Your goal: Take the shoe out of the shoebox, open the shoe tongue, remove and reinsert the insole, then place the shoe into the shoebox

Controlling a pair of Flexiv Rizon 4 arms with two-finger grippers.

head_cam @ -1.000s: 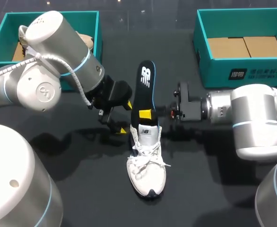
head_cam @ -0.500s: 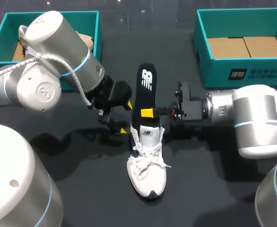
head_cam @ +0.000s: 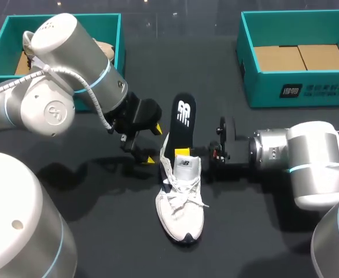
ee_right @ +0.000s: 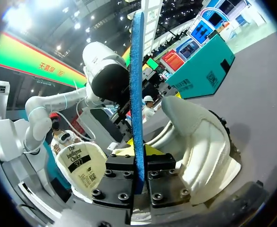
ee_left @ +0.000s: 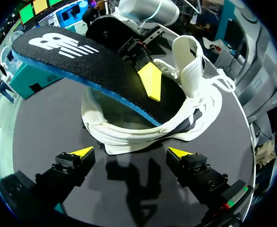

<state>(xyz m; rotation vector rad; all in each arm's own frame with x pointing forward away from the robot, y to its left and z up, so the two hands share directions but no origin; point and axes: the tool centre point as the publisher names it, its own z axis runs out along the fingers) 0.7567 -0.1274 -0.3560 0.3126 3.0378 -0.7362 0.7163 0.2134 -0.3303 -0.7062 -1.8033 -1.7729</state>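
Insole half in the shoe, boxing not yet done

The shoe (head_cam: 180, 202) stands on the worktop (head_cam: 111, 197), out of the teal shoebox (head_cam: 262, 87), its tongue (head_cam: 184, 167) raised. Our right claw (ee_right: 138, 172) pinches the insole (head_cam: 183, 124), whose toe end sits inside the shoe. Our left claw (ee_left: 131, 152) hangs open beside the heel. We judge that seating and boxing remain. A white logo (head_cam: 184, 110) marks the insole.

White logo (head_cam: 184, 110) on insole (head_cam: 180, 133), black print (head_cam: 308, 90) on shoebox (head_cam: 263, 87) wall
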